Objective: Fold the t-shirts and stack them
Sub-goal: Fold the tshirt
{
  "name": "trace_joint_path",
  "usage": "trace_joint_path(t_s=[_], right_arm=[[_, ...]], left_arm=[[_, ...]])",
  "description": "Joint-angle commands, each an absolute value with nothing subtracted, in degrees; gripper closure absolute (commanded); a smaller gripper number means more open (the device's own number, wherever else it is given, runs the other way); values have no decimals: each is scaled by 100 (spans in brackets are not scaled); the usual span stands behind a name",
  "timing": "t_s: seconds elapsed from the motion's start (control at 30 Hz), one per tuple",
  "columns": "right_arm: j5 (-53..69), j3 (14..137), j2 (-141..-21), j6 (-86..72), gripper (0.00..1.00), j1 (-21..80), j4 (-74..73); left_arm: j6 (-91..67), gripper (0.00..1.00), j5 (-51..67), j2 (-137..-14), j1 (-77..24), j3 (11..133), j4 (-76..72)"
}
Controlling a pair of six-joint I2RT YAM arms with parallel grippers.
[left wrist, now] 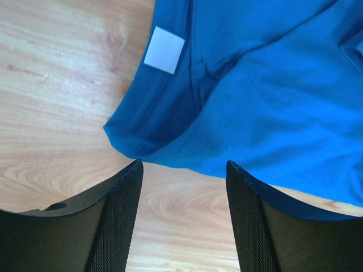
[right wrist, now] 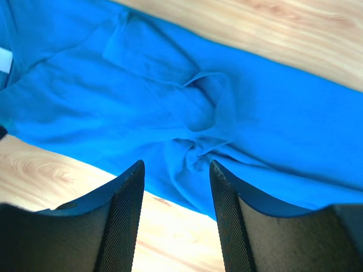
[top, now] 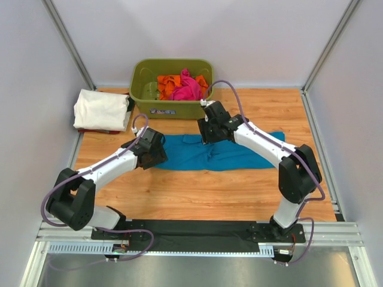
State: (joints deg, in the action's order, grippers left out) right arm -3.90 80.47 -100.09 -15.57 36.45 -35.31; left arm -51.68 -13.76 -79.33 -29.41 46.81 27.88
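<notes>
The left pincer (left wrist: 184, 167) and right pincer (right wrist: 177, 164) hang released over the rumpled teal-blue cloth t-shirt (top: 197, 158), midway between the side edges of the wooden counter (top: 197, 197); pinching one layer risks a crooked fold.

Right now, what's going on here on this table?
The robot is folding shirts: a teal-blue cloth t-shirt lies stretched across the wooden table. The left fingers, open, sit at its collar end by the white label; the right fingers, open, over its bunched middle. A folded white t-shirt lies rear-left.
</notes>
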Motion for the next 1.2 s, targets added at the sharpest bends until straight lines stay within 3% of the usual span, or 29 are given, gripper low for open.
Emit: trace_joint_path(t_s=[0.0, 0.23, 0.6, 0.9, 1.0, 1.1, 1.17], right_arm=[[-307, 7954, -10168, -1652, 49, 3770, -3392], [-721, 8138, -10459, -1626, 50, 3771, -3419], [-976, 8341, -10758, -1661, 50, 3753, -3489], [-1081, 8516, -10986, -1565, 56, 3762, -3366], [-1151, 8552, -10978, -1512, 59, 3762, -3375], [-1213, 8561, -10978, -1494, 59, 3753, -3410], [-1222, 8569, -10986, -1468, 60, 3753, -3410]], left_arm=[[-4756, 33, -1661, -7972, -2865, 4913, 2602], [-4833, 41, -1995, -8235, -2795, 5115, 3075], [-5396, 38, -1547, -7541, -2795, 4535, 3042], [-5958, 46, -1783, -8059, -2795, 4377, 2830], [-6117, 51, -1977, -7990, -2795, 4263, 2751], [-6379, 64, -2179, -7902, -2795, 4131, 2856], [-6503, 78, -2355, -7866, -2795, 4061, 2953]])
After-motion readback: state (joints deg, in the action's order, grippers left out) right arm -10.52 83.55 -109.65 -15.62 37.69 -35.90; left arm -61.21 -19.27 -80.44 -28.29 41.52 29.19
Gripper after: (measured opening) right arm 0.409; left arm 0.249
